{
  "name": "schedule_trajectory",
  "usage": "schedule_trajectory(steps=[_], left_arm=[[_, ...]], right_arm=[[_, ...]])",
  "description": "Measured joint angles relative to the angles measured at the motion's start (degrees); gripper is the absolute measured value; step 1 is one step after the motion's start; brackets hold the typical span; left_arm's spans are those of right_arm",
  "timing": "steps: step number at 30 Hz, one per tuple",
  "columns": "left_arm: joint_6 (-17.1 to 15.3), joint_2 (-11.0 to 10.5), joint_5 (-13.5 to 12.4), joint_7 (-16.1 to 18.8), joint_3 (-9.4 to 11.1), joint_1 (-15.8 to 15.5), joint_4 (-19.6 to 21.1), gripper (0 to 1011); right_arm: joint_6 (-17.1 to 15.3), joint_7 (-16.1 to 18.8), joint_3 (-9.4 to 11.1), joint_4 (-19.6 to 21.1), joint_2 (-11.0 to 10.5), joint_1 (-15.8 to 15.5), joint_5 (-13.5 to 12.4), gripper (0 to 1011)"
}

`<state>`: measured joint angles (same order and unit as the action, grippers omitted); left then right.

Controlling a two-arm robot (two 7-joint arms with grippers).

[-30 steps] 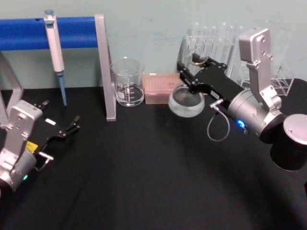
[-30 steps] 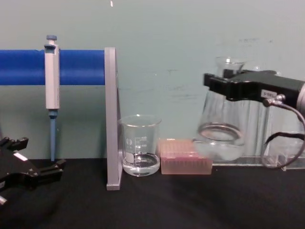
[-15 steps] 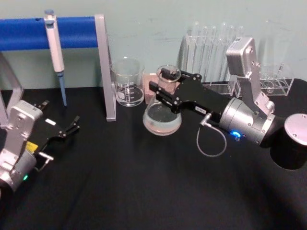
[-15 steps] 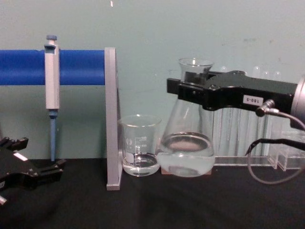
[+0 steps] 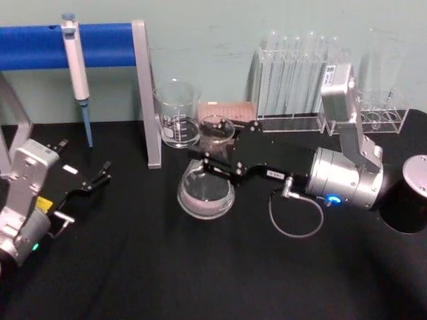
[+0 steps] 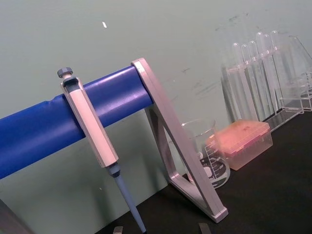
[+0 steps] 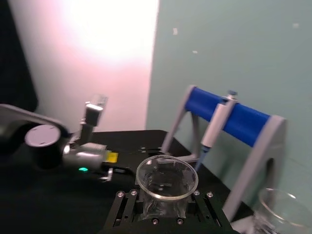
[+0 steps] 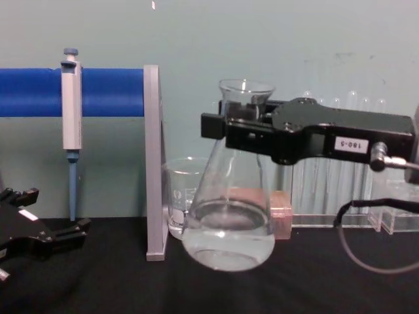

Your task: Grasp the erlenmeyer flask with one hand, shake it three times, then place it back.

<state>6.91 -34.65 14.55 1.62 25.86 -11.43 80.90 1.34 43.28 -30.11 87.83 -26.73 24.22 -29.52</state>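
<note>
The erlenmeyer flask [image 5: 206, 194] is a clear conical flask with clear liquid at its base [image 8: 228, 234]. It hangs tilted over the middle of the black table, base toward the front. My right gripper [image 5: 221, 155], black with a white numbered label and a silver wrist, is shut on the flask's neck [image 8: 243, 124]. The right wrist view looks down on the flask's rim [image 7: 167, 177] between the jaws. My left gripper [image 5: 83, 161] rests open near the table's left edge [image 8: 49, 214], far from the flask, and holds nothing.
A glass beaker [image 5: 177, 114] and a pink tip box [image 5: 230, 109] stand behind the flask. A test tube rack [image 5: 293, 73] is at the back right. A pipette [image 5: 77, 67] hangs on the blue bar stand [image 5: 100, 43] at the back left. The black cylinder [image 5: 413, 197] at the right is a joint of my right arm.
My right gripper has carried the flask leftward and toward the front, from beside the test tubes to in front of the beaker. The left arm has not moved.
</note>
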Motion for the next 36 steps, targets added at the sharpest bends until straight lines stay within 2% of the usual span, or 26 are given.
schedule_trajectory(steps=[7,21,30,36], left_arm=[[0.0,0.0,0.0,0.0,0.0,0.0,0.0,1001],[0.0,0.0,0.0,0.0,0.0,0.0,0.0,1001],[0.0,0.0,0.0,0.0,0.0,0.0,0.0,1001],[0.0,0.0,0.0,0.0,0.0,0.0,0.0,1001]], right_arm=[[1.17,3.99,-2.06,-0.23,-1.53,0.97,-1.21,449],[2.12,5.34,-4.24,-0.31,-2.99,2.06,-2.55,449],[2.12,1.66,-4.51,0.02,-3.07,1.87,-2.94,449],[1.27,-3.45,-3.43,0.1,-2.18,1.15,-2.78,449]])
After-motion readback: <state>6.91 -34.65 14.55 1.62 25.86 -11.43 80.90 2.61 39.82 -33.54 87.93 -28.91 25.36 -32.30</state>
